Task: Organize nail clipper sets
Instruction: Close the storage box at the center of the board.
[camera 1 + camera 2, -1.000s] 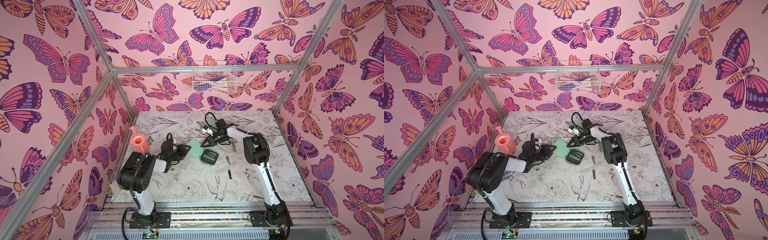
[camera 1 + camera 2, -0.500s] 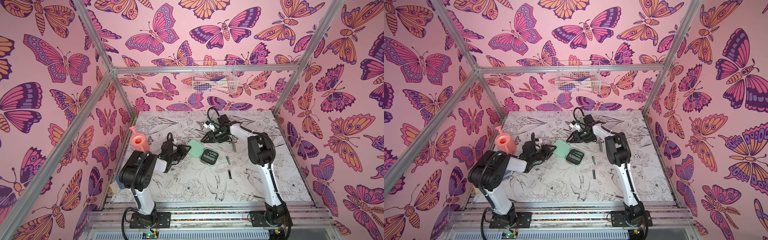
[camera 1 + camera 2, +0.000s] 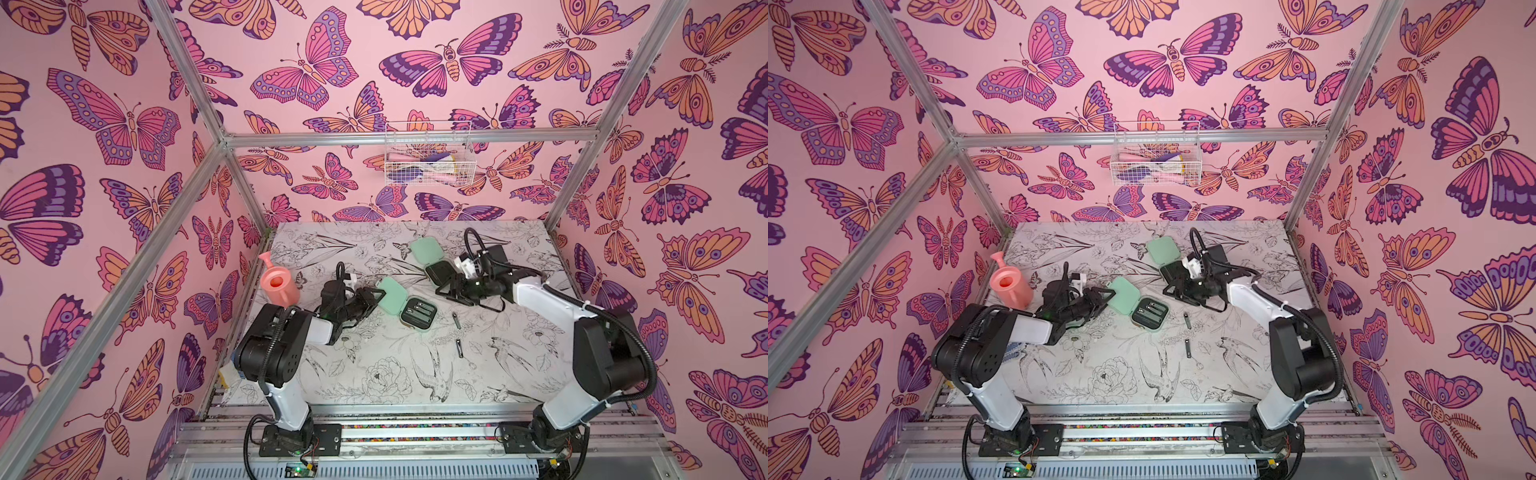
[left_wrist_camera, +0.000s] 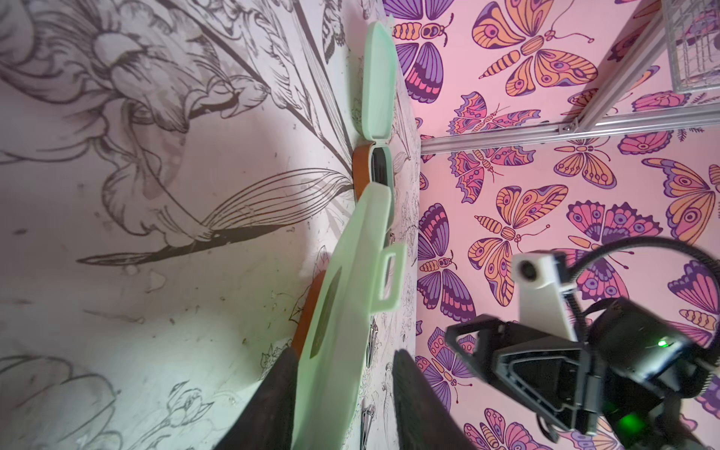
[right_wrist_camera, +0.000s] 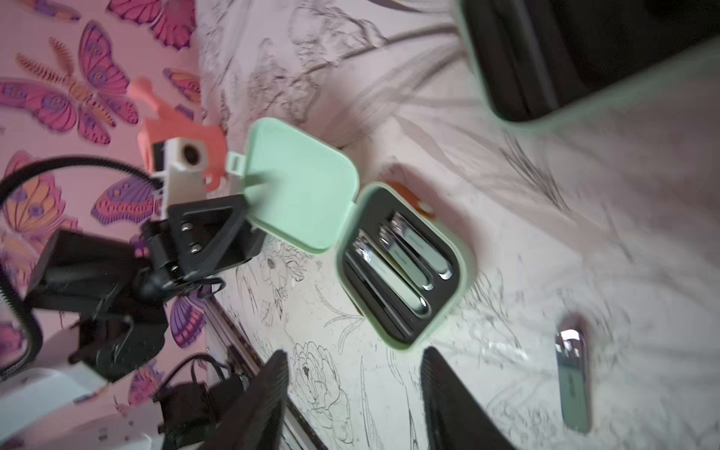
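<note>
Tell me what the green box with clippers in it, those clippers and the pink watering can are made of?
Green box: probably plastic, matt; even colour, rounded moulded corners and clasp tab.
Clippers: metal, polished; bright mirror-like glints.
Pink watering can: likely plastic, matt; one flat colour, soft edges, though too small to be sure.

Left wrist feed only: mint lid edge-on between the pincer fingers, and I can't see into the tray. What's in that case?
Observer: Three metal clippers lie side by side inside that case, on its black lining.
Operator: Anything outside it?
Observer: Yes. Two loose tools lie on the table, on the right arm's side of the case.
</note>
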Available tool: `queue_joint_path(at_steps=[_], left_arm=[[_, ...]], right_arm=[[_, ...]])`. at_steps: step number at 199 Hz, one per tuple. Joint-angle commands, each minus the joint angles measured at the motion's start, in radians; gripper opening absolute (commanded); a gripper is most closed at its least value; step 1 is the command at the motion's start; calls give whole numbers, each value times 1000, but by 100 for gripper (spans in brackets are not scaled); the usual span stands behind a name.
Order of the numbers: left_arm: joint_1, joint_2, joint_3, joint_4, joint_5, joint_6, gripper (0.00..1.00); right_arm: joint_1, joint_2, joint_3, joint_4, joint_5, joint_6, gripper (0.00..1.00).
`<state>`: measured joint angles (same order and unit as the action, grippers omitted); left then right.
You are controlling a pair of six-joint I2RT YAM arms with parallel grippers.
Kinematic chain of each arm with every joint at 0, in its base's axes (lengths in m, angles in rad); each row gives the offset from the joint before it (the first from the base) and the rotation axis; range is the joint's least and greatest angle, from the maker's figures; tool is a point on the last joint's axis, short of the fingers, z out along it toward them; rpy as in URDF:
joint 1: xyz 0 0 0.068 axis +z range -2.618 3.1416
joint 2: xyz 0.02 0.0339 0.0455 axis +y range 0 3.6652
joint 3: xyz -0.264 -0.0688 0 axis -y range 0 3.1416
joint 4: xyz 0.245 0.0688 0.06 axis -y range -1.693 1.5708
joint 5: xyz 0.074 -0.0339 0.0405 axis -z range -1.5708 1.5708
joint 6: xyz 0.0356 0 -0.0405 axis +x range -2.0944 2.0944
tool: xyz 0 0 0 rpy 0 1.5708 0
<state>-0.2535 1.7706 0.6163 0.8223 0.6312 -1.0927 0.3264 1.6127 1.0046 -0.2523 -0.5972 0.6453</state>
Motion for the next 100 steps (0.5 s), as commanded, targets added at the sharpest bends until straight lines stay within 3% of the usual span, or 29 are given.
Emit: queue_joint_path(at_steps=[1,28,100], left_arm=[[3,-29,16,28,38,39,43],[-9,-37,23,28,54,48,43],[-97,-21,82,26,81,59,44]], right_arm=[[30,-34,-136,219,117,250,66],[75,-10,-190,378,119,348,67],[143,99,-248,557,200,501,68]])
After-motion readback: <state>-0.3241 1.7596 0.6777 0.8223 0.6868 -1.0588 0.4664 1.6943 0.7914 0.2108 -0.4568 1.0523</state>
